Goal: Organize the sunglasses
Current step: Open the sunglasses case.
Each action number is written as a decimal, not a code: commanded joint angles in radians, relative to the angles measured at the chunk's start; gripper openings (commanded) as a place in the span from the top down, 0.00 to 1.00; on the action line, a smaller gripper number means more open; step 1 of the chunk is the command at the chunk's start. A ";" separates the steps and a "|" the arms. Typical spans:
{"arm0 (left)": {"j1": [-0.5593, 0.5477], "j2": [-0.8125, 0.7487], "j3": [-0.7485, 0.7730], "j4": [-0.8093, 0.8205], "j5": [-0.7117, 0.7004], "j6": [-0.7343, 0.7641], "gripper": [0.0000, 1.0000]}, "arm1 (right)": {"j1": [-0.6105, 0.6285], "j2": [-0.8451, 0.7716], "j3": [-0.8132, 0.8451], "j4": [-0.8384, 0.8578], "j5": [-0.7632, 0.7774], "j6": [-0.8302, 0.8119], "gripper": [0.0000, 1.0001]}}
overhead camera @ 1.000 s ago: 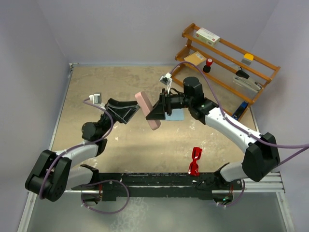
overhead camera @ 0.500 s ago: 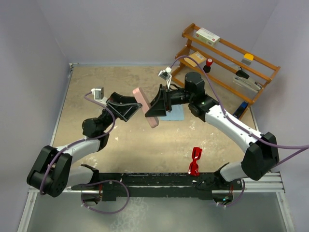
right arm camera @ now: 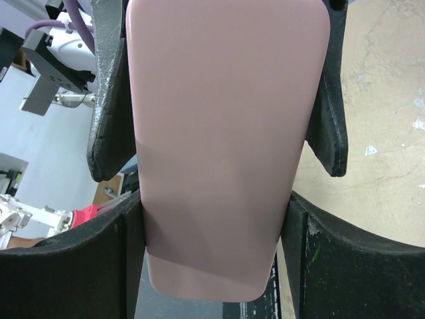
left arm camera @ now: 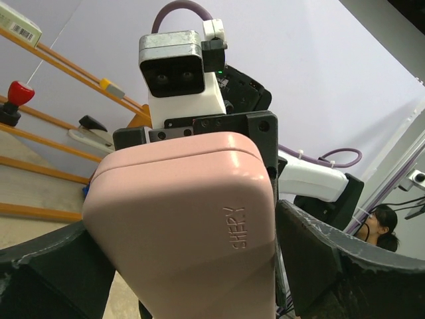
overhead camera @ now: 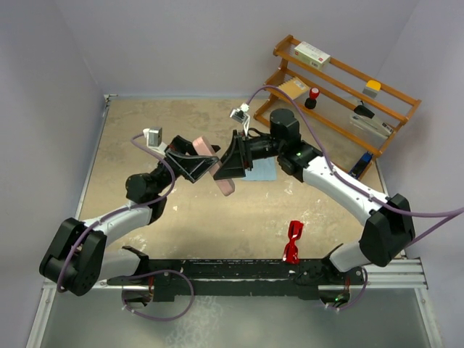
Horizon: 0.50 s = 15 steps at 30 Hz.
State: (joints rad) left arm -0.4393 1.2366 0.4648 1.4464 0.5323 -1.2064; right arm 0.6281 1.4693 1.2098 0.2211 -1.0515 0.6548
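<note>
The red sunglasses lie on the table near the front rail, right of centre, away from both grippers. A closed pale pink case is held in the air above the table's middle. My left gripper grips it from the left and my right gripper from the right. The case fills the left wrist view, between that gripper's black fingers. It also fills the right wrist view, clamped by the right gripper's fingers.
A light blue cloth lies flat under the right arm's wrist. A wooden two-tier rack with a box, a red-topped item and small tools stands at the back right. Purple walls close the table's left and back sides.
Both grippers have moved up a little, and the pink case has risen too. The sunglasses have not moved.
</note>
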 commanded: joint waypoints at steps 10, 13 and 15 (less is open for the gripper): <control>-0.005 -0.028 0.026 0.027 0.052 0.048 0.12 | 0.000 -0.016 0.074 -0.009 -0.122 -0.028 1.00; -0.005 -0.022 0.027 0.033 0.059 0.043 0.14 | 0.000 -0.023 0.076 -0.023 -0.114 -0.040 1.00; -0.005 -0.020 0.027 0.036 0.060 0.038 0.13 | 0.000 -0.024 0.079 -0.034 -0.105 -0.049 1.00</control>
State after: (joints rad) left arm -0.4400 1.2282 0.4664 1.4334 0.5735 -1.1843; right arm 0.6281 1.4727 1.2247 0.1738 -1.1187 0.6346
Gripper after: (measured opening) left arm 0.867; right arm 0.719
